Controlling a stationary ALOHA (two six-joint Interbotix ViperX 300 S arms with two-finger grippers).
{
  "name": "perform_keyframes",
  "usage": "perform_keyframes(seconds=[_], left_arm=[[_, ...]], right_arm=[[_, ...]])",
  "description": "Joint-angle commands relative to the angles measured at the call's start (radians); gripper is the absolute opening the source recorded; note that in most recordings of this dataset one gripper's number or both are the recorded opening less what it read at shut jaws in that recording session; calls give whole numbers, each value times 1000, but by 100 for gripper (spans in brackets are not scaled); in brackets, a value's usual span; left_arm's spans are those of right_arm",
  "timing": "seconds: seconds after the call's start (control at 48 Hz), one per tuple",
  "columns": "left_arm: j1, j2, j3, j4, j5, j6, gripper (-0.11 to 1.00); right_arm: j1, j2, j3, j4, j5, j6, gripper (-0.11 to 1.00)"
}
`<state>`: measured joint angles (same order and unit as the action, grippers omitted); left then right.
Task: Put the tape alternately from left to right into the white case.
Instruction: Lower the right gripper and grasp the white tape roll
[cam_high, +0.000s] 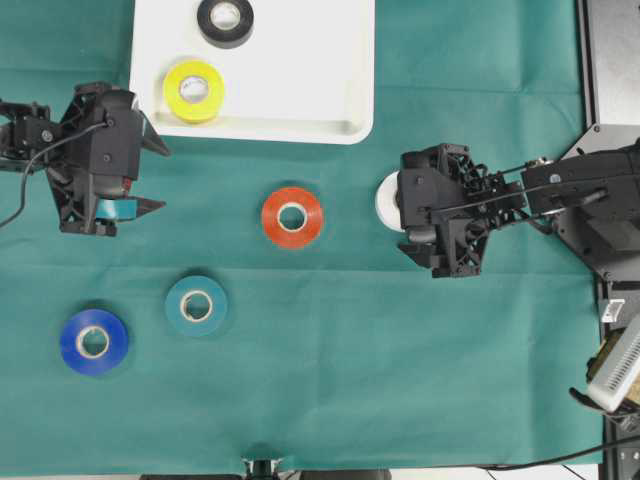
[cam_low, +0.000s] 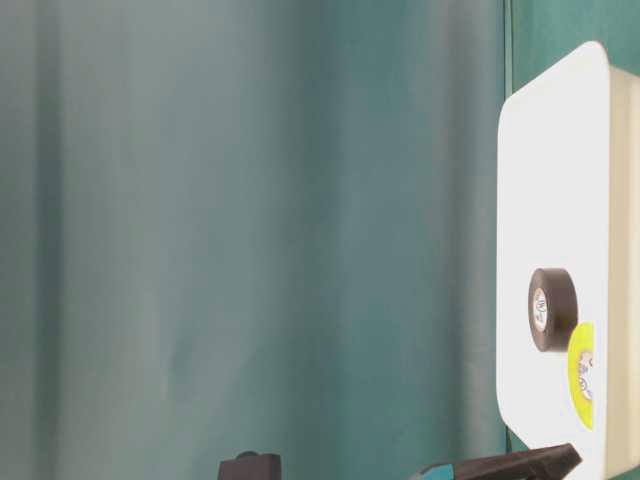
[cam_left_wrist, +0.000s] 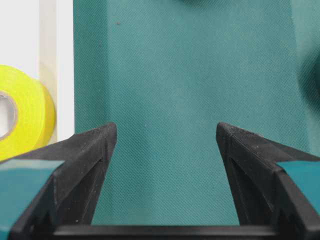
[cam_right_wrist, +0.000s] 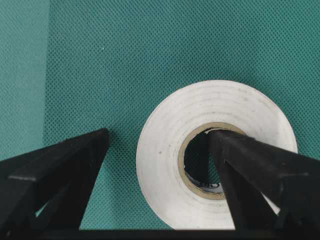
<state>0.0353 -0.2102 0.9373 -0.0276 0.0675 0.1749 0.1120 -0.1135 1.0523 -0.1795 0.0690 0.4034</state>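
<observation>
Green cloth bears the flat white ring-shaped tape roll, straddled by the right gripper's spread jaws, one through its core, ready to pinch the wall.

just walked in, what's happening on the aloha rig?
It is sorting tape rolls into the white case. The black roll and yellow roll lie in it. The right gripper is open over the white roll, one finger in its core and one outside, not clamped. The left gripper is open and empty beside the case. Red, teal and blue rolls lie on the green cloth.
</observation>
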Motion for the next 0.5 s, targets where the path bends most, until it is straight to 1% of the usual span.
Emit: perform_keyframes(seconds=[0.0,0.104,0.208,0.271,0.354,0.416,0.479], left_arm=[[-2,-9,-8,-3,-8,0,80],[-3,-8,-8,-2,-8,0,80],[-2,-8,-5,-3,-8,0,80],[-3,-8,-3,-2,-8,0,80],[-2,-8,0,-2,-8,-2,80],[-2,-9,0,-2,-8,-2,80],[-2,-9,0,-2,-8,-2,80]], right_arm=[[2,3,-12,-2,-8,2,66],[2,3,-15,-2,-5,2,65],[2,3,-18,-3,-3,0,59],[2,2,-20,-3,-3,0,49],[2,-2,-25,-3,-3,0,30],[2,-8,-25,-3,-3,0,18],[2,-14,-25,-3,-2,0,11]])
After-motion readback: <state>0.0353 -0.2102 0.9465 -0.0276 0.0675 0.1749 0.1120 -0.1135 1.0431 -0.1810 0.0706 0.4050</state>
